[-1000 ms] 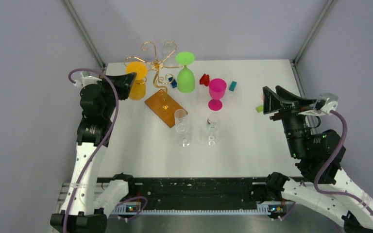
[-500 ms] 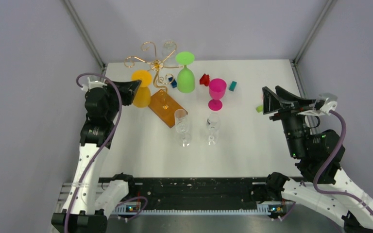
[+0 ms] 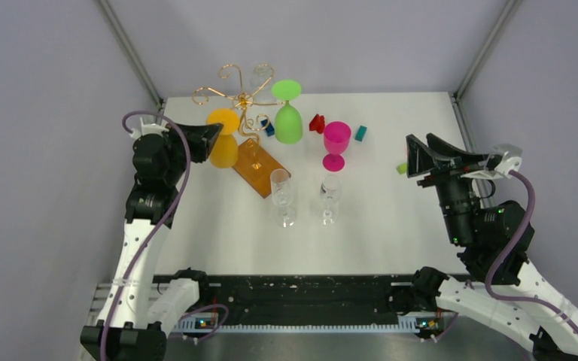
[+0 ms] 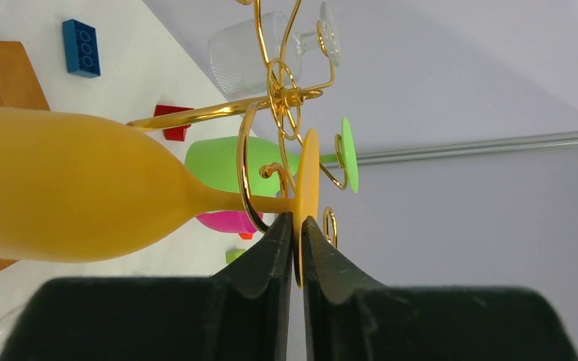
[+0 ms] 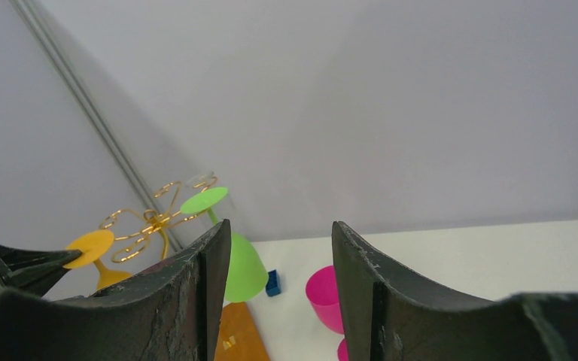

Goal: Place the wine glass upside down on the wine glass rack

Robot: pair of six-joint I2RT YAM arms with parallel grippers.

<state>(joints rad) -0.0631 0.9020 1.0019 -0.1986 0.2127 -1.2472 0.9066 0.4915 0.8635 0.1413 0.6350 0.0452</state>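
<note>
My left gripper (image 3: pixel 212 132) is shut on the flat foot of an orange wine glass (image 3: pixel 223 150), which hangs upside down, bowl downward. In the left wrist view my left gripper (image 4: pixel 296 222) pinches the foot edge of the orange glass (image 4: pixel 83 192), and its stem lies inside a curled arm of the gold wire rack (image 4: pixel 282 94). The rack (image 3: pixel 242 98) stands on its orange-brown wooden base (image 3: pixel 260 169) at the back left. A green glass (image 3: pixel 288 120) and a clear glass (image 3: pixel 260 75) hang upside down on it. My right gripper (image 3: pixel 415 158) is open and empty, raised at the right.
A pink glass (image 3: pixel 336 143) stands upright right of the rack. Two clear glasses (image 3: pixel 282 192) (image 3: pixel 330 194) stand upright at mid-table. Small blue (image 3: pixel 269 129), red (image 3: pixel 317 122), teal (image 3: pixel 360 133) and green (image 3: pixel 402 168) bricks lie near the back.
My left gripper has carried the orange glass right and slightly nearer, closer to the rack's stem and over the wooden base. The right arm has not moved.
</note>
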